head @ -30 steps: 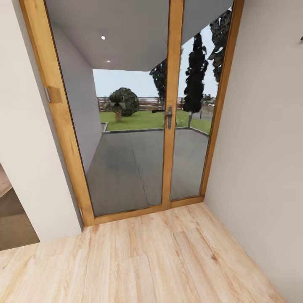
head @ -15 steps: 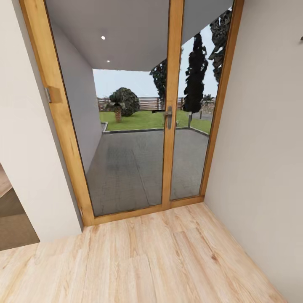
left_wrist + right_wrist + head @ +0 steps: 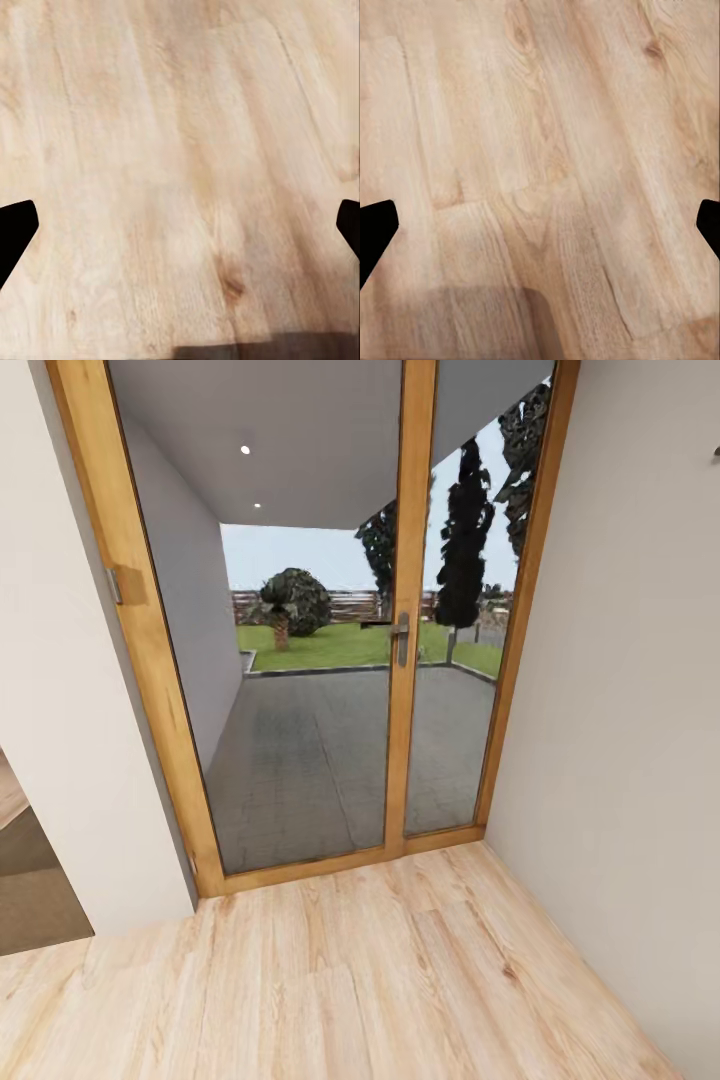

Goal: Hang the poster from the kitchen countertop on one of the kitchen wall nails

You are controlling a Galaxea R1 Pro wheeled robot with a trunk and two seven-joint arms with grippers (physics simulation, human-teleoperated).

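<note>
- Glazed wood-framed double door (image 3: pixel 300 660) ahead, metal handle (image 3: pixel 401 638); no writing legible.
- Pale plank floor (image 3: pixel 380 980) below.
- Left claw (image 3: pixel 180 225) and right claw (image 3: pixel 540 225): spread wide, empty, fingertips cut off by the frame edges.
- Dark speck (image 3: pixel 716 451) on the right wall, possibly a nail.

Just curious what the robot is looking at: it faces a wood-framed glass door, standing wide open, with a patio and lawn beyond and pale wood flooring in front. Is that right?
Not quite. In the head view the glass door is shut, not open: its handle sits on the middle post and the leaves fill the frame. The patio, lawn and pale wood floor are as you say.
</note>
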